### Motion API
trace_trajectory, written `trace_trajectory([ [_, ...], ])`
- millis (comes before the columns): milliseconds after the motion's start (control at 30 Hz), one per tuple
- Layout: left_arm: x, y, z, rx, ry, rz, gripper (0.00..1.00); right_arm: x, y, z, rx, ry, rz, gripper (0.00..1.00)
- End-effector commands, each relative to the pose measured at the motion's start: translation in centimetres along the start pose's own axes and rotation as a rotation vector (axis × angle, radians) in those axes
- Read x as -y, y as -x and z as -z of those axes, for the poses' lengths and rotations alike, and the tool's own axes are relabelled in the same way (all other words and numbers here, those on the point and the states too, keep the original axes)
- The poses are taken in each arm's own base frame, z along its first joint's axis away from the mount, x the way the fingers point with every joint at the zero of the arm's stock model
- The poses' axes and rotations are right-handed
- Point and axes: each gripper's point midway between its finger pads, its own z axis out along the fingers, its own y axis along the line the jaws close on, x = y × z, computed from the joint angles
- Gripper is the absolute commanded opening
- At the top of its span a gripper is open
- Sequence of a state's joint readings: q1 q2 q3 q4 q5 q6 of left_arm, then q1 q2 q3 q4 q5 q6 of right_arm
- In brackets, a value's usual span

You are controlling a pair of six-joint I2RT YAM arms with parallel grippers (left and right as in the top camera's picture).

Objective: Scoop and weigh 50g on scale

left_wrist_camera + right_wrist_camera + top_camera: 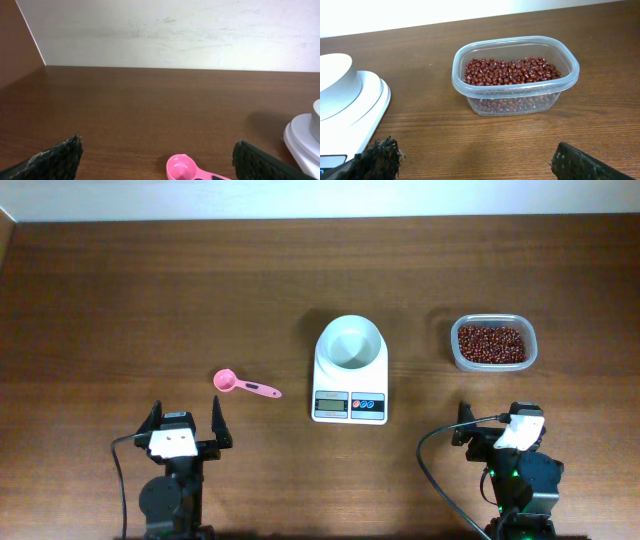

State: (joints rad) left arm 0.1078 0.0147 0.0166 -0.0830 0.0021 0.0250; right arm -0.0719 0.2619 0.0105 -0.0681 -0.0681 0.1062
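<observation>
One rectangular scale [350, 386] — round bowl [349, 342], woodgrain table [150, 300]

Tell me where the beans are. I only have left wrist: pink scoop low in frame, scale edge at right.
Observer: The red beans sit in a clear plastic tub, to the right of the scale, opposite side from the scoop.
Operator: Anything weighed yet?
Observer: No. In overhead, the white bowl on the scale looks empty.
Operator: And the other arm?
Observer: The right gripper is open and holding nothing, facing the tub from the near side.
</observation>
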Motion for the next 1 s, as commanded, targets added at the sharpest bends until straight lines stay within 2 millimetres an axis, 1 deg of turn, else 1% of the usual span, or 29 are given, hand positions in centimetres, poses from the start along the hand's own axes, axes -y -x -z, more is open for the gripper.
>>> trace_trajectory([
  [0, -0.3, -0.2, 0.0, 0.002, 0.021, -0.006, 0.99, 0.0, 0.3, 0.1, 0.019, -0.004, -0.004, 0.99],
  [167, -0.3, -0.2, 0.0, 0.002, 0.021, -0.006, 0.99, -0.3, 2.8, 1.1, 0.137, 0.008, 0.004, 0.99],
  [233, -0.3, -0.2, 0.0, 0.002, 0.021, -0.006, 0.99, -0.4, 3.2, 1.2, 0.157, 0.011, 0.005, 0.99],
  [467, -0.3, -0.2, 0.0, 0.001, 0.021, -0.006, 0.99, -0.4, 3.6, 1.4, 0.176, 0.013, 0.006, 0.99],
  [967, -0.3, -0.2, 0.0, 0.002, 0.021, -0.006, 0.99, -0.4, 3.6, 1.4, 0.175, 0.013, 0.006, 0.99],
])
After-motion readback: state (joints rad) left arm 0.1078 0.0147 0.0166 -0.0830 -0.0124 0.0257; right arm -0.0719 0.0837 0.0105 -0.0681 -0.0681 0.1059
